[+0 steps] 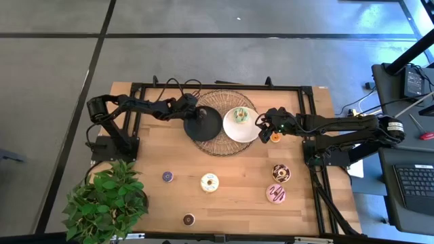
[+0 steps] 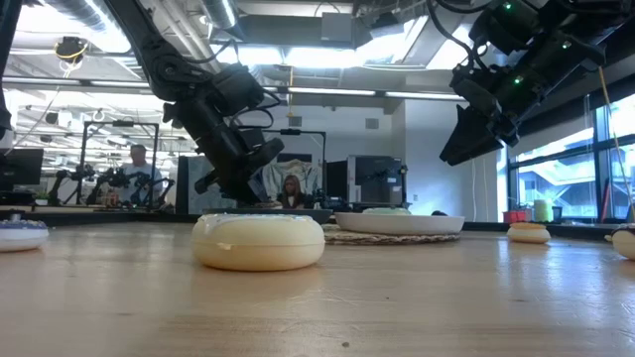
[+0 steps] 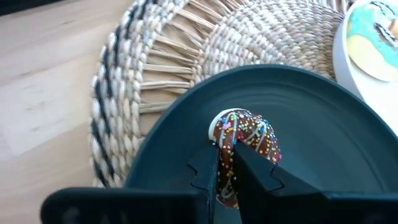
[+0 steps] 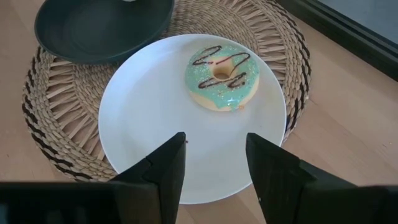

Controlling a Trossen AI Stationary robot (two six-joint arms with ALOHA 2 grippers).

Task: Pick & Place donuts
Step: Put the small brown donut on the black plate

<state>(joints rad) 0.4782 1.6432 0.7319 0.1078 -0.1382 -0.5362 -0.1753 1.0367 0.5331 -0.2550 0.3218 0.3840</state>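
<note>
Nearest the front edge of the table [image 1: 237, 203], at about 6 o'clock, sits a tiny brown donut [image 1: 188, 219]. A little farther in are a tiny purple donut [image 1: 167, 177], a cream donut [image 1: 209, 182] and, toward 4 o'clock, a pink-striped donut [image 1: 275, 194]. Just past that one lies a chocolate donut [image 1: 281, 172].

Farther back, a round woven mat [image 1: 218, 146] holds two plates. The black plate [image 3: 348, 124] is on the 9 o'clock side. The left gripper [image 3: 229, 163] is low over it, and its jaws pinch a sprinkled chocolate donut [image 3: 244, 140] that stands on edge on the plate.

The white plate [image 4: 149, 124] is on the 3 o'clock side, with a green donut [image 4: 222, 76] lying flat on it. The right gripper [image 4: 216, 163] hangs above this plate with its jaws partly open and holding nothing. A tiny orange donut [image 1: 275, 137] lies on the table just beside that gripper.
</note>
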